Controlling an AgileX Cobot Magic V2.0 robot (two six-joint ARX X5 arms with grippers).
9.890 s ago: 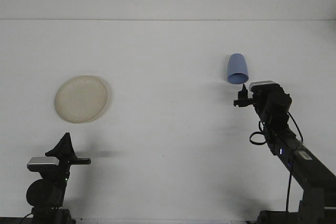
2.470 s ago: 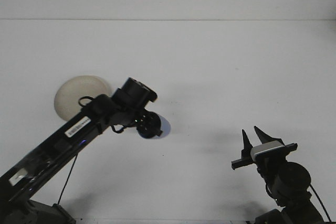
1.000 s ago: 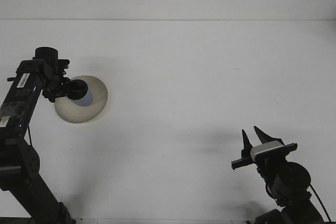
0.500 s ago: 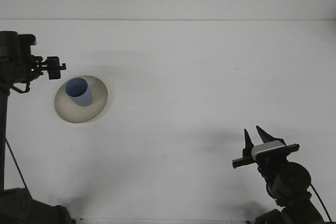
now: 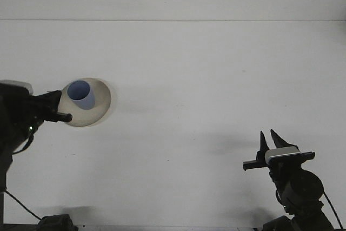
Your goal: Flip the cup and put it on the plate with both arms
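The big white table fills most of the view. The plate sits on it, and everything here is told from that plate.

The left arm is the biggest dark thing. Half a second ago it stood up and to the left of the plate, higher in the picture. Now it has dropped lower and sits just left of the plate, low at the plate's left edge. The left gripper pokes toward the plate's left rim and covers a bit of it. Its fingers hold nothing. They are dark and bunched together, so I cannot tell if they are spread or closed.

The right arm is far from the plate, down at the bottom right corner of the table. It has slid a little to the right and a little lower than half a second ago. The right gripper points up, and its two pointy fingers stand apart with a small gap. They are let go and hold nothing.

The plate has not moved. The blue cup stands on the plate, on its upper left part, with its mouth facing up. It has stayed in that spot. The cup is just right of the left gripper's tips, close by but not between them. It is well apart from the right gripper.
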